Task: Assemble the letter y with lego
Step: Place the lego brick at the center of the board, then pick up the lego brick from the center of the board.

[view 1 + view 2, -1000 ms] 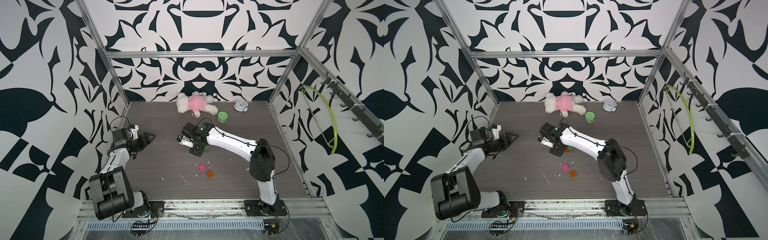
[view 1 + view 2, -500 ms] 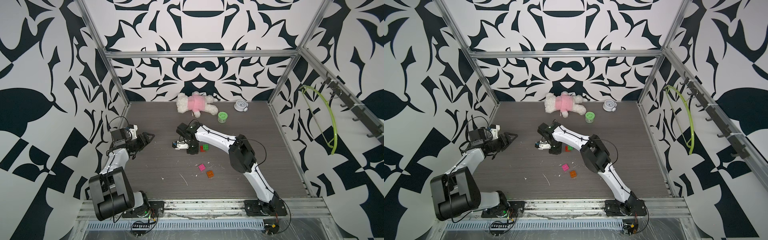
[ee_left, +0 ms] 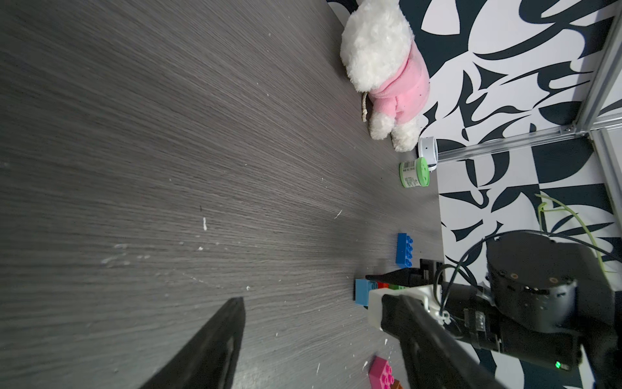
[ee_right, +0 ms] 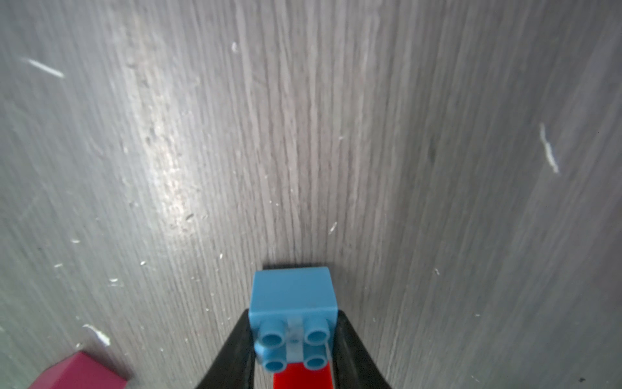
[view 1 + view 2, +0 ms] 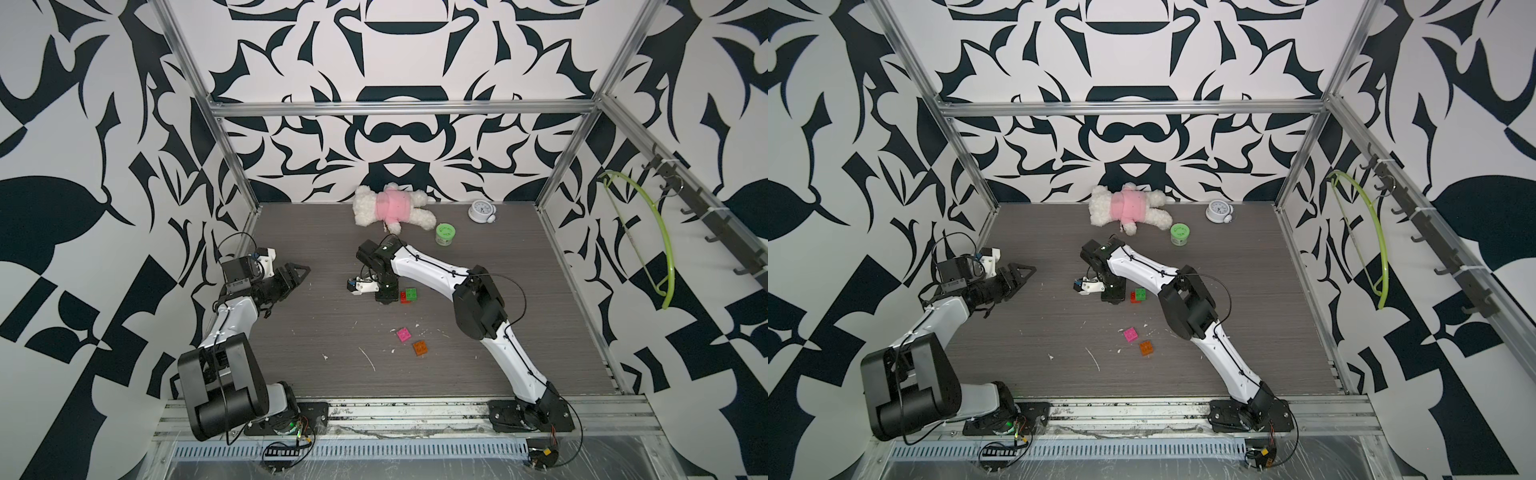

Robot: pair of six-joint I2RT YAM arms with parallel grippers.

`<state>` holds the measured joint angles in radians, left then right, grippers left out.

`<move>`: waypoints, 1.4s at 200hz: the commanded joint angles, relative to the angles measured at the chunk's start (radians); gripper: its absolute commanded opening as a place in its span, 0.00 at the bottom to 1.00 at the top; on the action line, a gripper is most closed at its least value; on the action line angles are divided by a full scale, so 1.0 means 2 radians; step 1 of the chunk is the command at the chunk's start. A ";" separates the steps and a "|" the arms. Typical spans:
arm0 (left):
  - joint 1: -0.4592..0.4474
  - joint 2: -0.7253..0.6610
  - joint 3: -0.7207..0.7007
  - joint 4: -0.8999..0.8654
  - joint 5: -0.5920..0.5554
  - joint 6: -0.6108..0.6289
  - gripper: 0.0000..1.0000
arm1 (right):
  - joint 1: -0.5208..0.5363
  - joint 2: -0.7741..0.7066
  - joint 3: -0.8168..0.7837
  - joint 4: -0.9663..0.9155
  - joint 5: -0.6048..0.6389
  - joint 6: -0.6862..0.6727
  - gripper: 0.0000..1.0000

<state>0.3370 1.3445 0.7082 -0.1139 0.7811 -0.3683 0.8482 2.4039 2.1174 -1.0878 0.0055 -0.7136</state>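
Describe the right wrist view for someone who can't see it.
A light blue brick, studs toward the camera, sits between the black fingers of the right gripper, with a red brick beside it. Grey wood-grain table fills the rest.

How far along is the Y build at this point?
Done: red brick and green brick sit together as the stem. In hand: right claw straddles the light blue brick at the red end; grip unclear. To do: dark blue bar, pink brick, orange brick lie loose; left claw open, empty.
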 commanded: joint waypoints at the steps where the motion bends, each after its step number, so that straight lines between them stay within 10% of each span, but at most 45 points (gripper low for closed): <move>1: -0.009 0.009 -0.016 0.012 0.027 -0.002 0.75 | 0.000 -0.021 0.014 -0.011 -0.008 -0.006 0.53; 160: -0.046 0.030 -0.019 0.013 0.028 0.021 0.74 | -0.082 -0.235 -0.309 0.207 -0.107 -0.085 0.57; 280: -0.046 0.030 -0.018 0.013 0.022 0.022 0.73 | -0.089 -0.202 -0.303 0.213 -0.106 -0.052 0.56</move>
<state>0.2474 1.3964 0.6834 -0.0925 0.8272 -0.3401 0.6735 1.9926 1.4803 -0.6258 -0.1944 -0.8543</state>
